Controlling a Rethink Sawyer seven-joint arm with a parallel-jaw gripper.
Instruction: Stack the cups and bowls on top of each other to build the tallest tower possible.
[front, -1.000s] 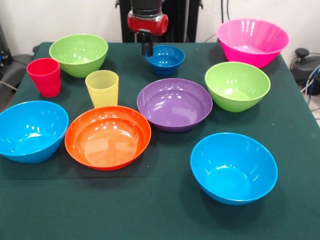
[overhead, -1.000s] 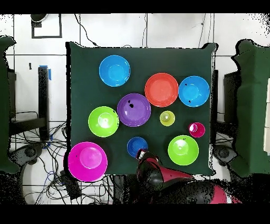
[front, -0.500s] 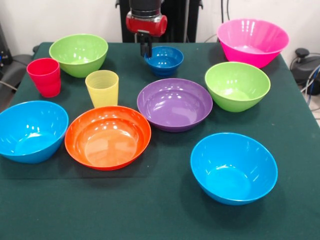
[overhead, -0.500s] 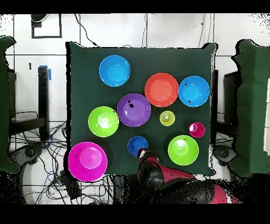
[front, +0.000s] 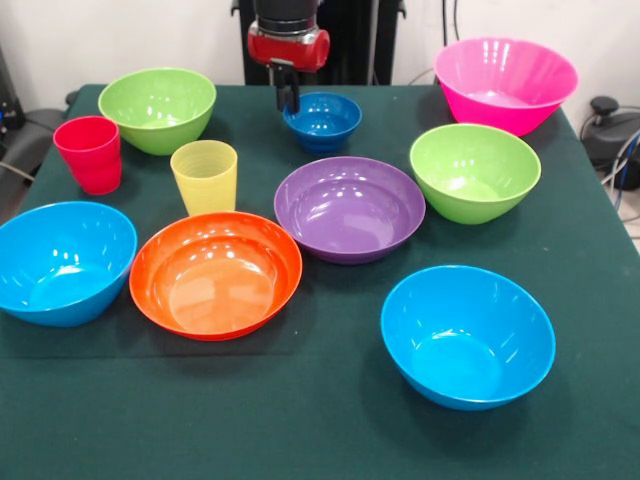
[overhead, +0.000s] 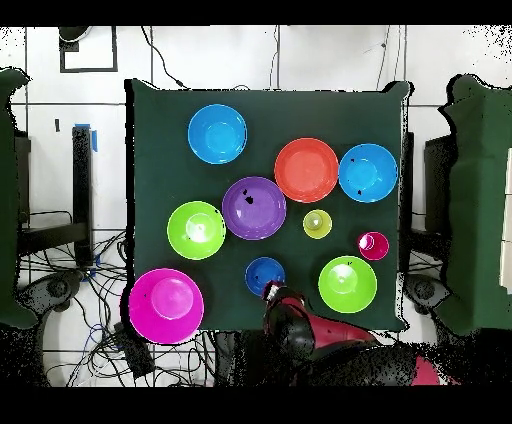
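The table (front: 320, 420) under its dark green cloth carries every piece singly; nothing is nested in anything. The pink bowl (front: 505, 82), the biggest, stands at a far corner, well off to the right of the gripper (front: 288, 99) in the front view. The orange bowl (front: 216, 273) and purple bowl (front: 349, 208) sit side by side nearer the camera than the gripper, purple just in front of the dark blue bowl (front: 322, 120). One light blue bowl (front: 62, 261) lies far forward and left of the gripper by the table's left edge, the other light blue bowl (front: 467, 335) far forward and right. One green bowl (front: 157, 108) stands left of the gripper at about its depth; the second green bowl (front: 474, 171) is right of it and a little nearer the camera. The yellow cup (front: 205, 177) stands upright forward and left of the gripper, the red cup (front: 90, 153) farther left, close to the left green bowl. The small dark blue bowl rests on the cloth directly at the gripper: the dark fingertips hang at its left rim, touching or just beside it, and I cannot tell whether they are apart, together or clamped on the rim. From overhead the gripper (overhead: 270, 292) sits at that bowl's (overhead: 264, 274) edge nearest the arm (overhead: 330, 338).
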